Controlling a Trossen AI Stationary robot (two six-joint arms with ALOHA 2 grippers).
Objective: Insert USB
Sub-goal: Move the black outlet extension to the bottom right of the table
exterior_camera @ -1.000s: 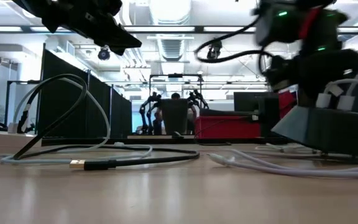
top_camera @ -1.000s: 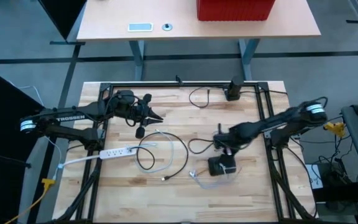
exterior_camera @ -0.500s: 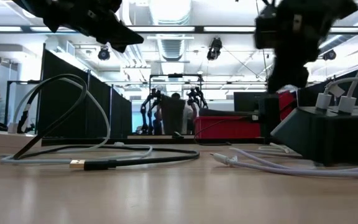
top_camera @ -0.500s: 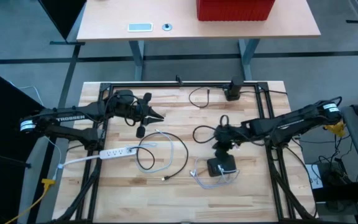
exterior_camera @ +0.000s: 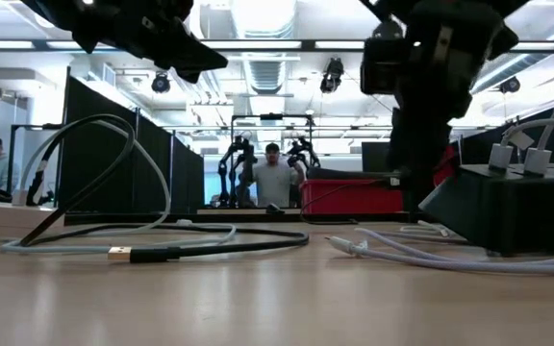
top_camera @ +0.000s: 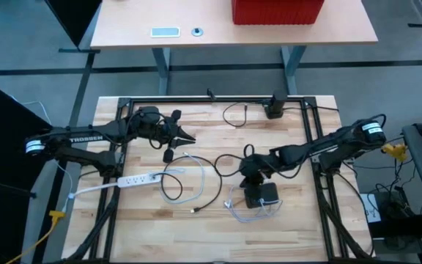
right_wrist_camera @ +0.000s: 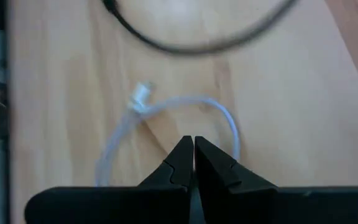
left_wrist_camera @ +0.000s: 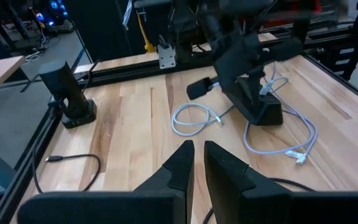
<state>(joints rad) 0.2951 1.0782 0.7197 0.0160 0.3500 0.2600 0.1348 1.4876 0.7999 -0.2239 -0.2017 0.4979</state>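
Observation:
A black charging hub sits on the wooden table right of centre, with two white plugs stuck upright in its top. Its white cable loops on the table beside it. A black cable's gold USB plug lies flat near the table's front. My right gripper is shut and empty, hanging just left of the hub above a white cable loop and its loose connector. My left gripper hovers shut and empty over the table's far left.
A white power strip lies at the left. Coiled black and white cables cover the middle. A black post and a thin black cable stand at the far edge. A person stands in the room beyond.
My right gripper has come up off the hub's top and gone toward the table's left, tipping from pointing straight down to a slant, staying shut. The white cable beside the hub has shifted into a loop at the hub's near left.

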